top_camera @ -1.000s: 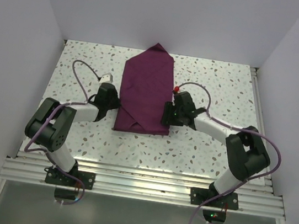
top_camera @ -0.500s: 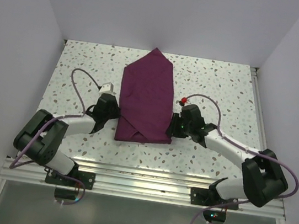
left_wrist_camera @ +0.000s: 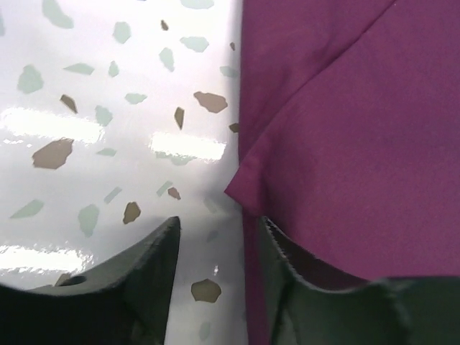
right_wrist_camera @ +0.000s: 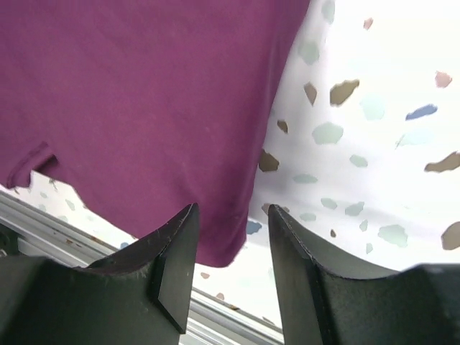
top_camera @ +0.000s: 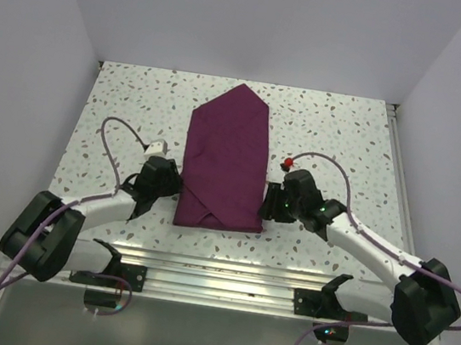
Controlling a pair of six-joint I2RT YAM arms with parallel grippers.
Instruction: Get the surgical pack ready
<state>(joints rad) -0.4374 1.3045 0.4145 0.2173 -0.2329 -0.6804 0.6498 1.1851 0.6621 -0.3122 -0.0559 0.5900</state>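
On the glossy speckled tabletop lies a smooth plum-purple cloth bundle, folded to a far point; left gripper and right gripper fingers are spread, straddling its edges.

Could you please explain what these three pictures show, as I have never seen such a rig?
These are two robot arms bolted at the near edge of a speckled table. One picture looks down from above. The other two come from a camera on each wrist, so the dark shapes at the bottom are that arm's own fingers. On the table lies a folded purple cloth, pointed at its far end. The left gripper sits at the cloth's left edge, the right gripper at its right edge, both near the front corners. Both are open, the cloth's edge lying in the gap; nothing is held.
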